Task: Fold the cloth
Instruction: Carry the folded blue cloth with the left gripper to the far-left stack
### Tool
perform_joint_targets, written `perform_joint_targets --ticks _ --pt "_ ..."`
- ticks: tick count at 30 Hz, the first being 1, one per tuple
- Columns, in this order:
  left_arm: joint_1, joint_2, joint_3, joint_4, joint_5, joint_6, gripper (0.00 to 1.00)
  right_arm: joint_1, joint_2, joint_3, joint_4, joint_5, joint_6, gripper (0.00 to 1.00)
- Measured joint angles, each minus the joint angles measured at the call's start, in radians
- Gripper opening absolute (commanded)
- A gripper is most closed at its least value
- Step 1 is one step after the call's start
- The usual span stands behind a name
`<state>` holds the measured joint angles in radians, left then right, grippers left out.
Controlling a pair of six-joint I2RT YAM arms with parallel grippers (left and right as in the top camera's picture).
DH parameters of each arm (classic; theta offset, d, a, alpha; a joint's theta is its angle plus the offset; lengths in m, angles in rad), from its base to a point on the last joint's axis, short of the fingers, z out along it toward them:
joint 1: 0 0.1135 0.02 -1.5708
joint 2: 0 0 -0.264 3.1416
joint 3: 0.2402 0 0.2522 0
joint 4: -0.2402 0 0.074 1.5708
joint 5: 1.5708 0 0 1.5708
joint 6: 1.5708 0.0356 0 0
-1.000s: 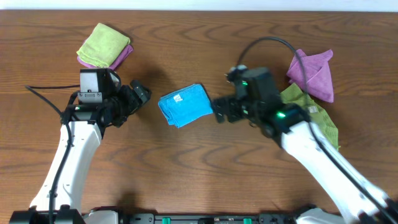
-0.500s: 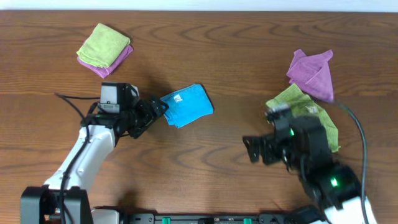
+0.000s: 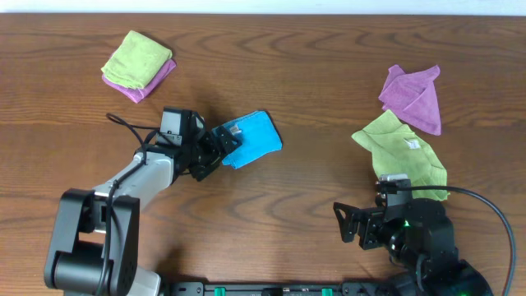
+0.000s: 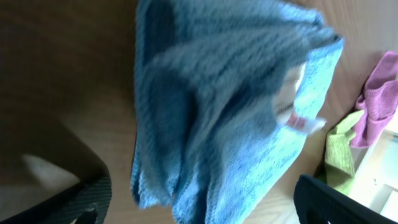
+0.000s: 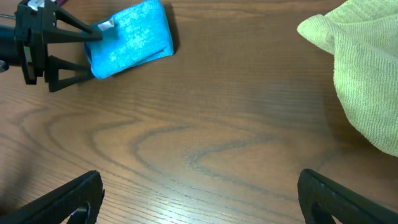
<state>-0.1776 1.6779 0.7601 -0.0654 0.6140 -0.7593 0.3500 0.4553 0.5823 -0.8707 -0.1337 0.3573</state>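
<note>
Fingers (image 5: 68, 26) on your left gripper (image 3: 222, 143) stand wide apart, tips at the sky-blue cloth's (image 3: 255, 138) left end, gripping nothing. Cloth lies as a thick rectangle near the middle of the table (image 3: 329, 74). Risk: close now and you may pinch only some layers, dragging the stack open; nudge forward and it slides on the wood. Long axis runs left-right, right end tilted toward the far edge; white tag (image 3: 234, 129) faces the left gripper. Right gripper (image 3: 352, 227): wide, empty, well apart.

You've got a sky-blue cloth (image 3: 255, 138) with a white tag (image 3: 233, 129) on a dark brown wood-grain tabletop (image 3: 312, 74). There's a folded lime-green cloth (image 3: 134, 56) over a folded purple cloth (image 3: 167, 72); crumpled purple cloth (image 3: 412, 94), crumpled lime-green cloth (image 3: 401, 150), the latter with a white tag.
</note>
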Motion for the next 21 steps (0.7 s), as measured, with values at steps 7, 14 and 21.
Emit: perform_joint_targets --ticks 7,14,21 --pt "-0.010 0.075 0.013 0.126 0.035 -0.018 0.55 0.000 0.000 0.000 0.000 0.000 0.003 0.99" --pt "-0.023 0.168 0.010 0.245 0.048 -0.008 0.06 0.000 0.000 -0.001 -0.001 0.000 0.003 0.99" --pt "-0.021 0.143 0.050 0.352 0.081 0.001 0.06 0.000 0.000 -0.001 0.000 0.000 0.003 0.99"
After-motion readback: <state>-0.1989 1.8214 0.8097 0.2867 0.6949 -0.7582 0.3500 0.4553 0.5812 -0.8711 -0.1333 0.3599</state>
